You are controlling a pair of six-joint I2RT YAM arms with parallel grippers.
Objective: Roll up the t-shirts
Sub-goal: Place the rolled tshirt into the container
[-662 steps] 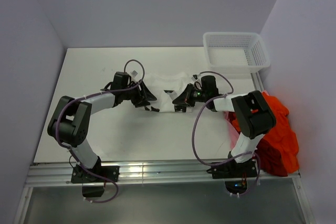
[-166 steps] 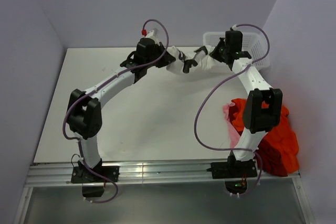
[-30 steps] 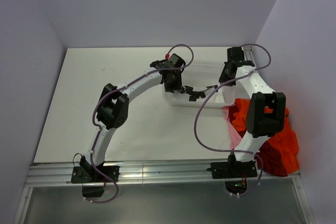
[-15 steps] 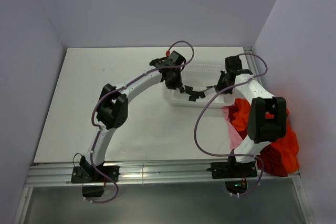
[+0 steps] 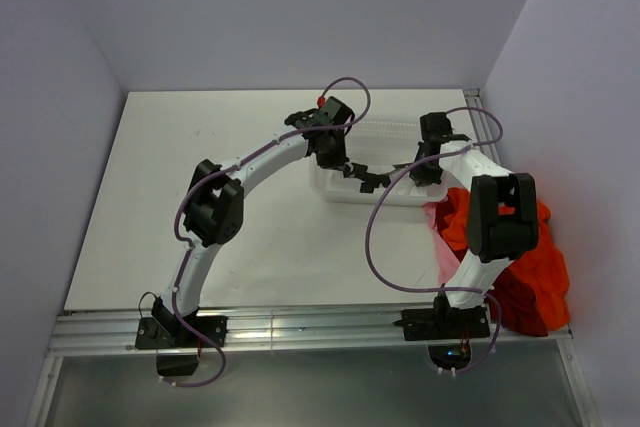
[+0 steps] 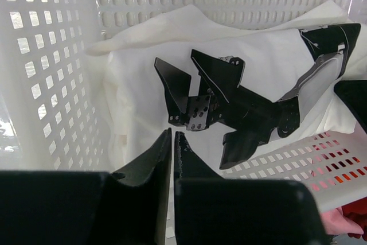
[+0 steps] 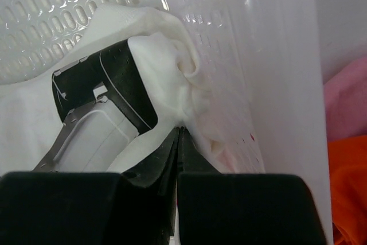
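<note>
The white t-shirt [image 5: 392, 173] lies rolled inside the white mesh basket [image 5: 365, 198], its black print [image 5: 367, 181] facing up. In the left wrist view the shirt [image 6: 143, 84] fills the basket floor. My left gripper [image 6: 172, 132] hovers over its near edge, jaws shut to a thin slit with nothing between them. My right gripper [image 7: 179, 128] is shut, its tip against the bunched end of the shirt [image 7: 166, 44] by the basket wall [image 7: 275, 55]. From above, the left gripper [image 5: 338, 159] and right gripper [image 5: 424, 169] sit at opposite ends of the basket. Orange-red t-shirts [image 5: 520, 247] are piled at the table's right edge.
A pink cloth [image 5: 440, 247] lies beside the orange-red pile, just right of the basket. The basket's mesh wall [image 6: 46, 84] stands close on the left gripper's left. The room's walls close in the table at the back and sides.
The right gripper's jaws have closed over the last second, and the right wrist has shifted slightly left. Seconds earlier the rolled white shirt hung between the two grippers; now it lies in the basket.
</note>
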